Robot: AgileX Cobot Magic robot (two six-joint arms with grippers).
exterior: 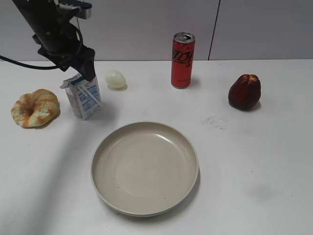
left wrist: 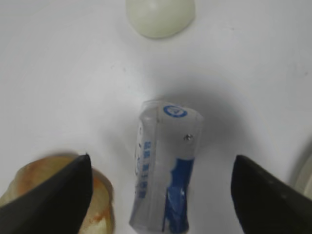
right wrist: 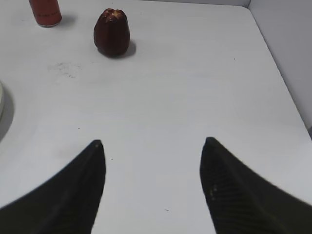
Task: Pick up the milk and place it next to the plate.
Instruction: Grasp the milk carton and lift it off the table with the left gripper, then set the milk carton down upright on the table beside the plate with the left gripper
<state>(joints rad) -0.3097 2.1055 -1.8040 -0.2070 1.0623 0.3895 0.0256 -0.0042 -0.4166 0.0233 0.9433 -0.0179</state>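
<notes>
Left gripper (left wrist: 161,190) positioned directly above the milk (exterior: 83,98), fingers spread wide to either side of the carton with clear gaps, so nothing gripped yet; spacing judged as preparation for a closing grasp across the carton's narrow body. Milk found standing on the desk (exterior: 254,161), slightly tilted, near the back-left, between the croissant (exterior: 35,107) and the pale egg (exterior: 116,79); well apart from the plate (exterior: 145,167), which lay at the desk's centre-front. In the left wrist view, carton (left wrist: 165,165) seen from above, blue printing toward the camera, centred between the dark fingertips (left wrist: 53,190); alignment judged good for descent. Right gripper (right wrist: 151,185) held apart and unloaded over bare desk on the right side, away from the dark red fruit (right wrist: 112,31) and red can (exterior: 183,59); presumably parked to keep the placement zone unobstructed. Task judged at the pre-grasp stage; lift and transfer not yet done.
</notes>
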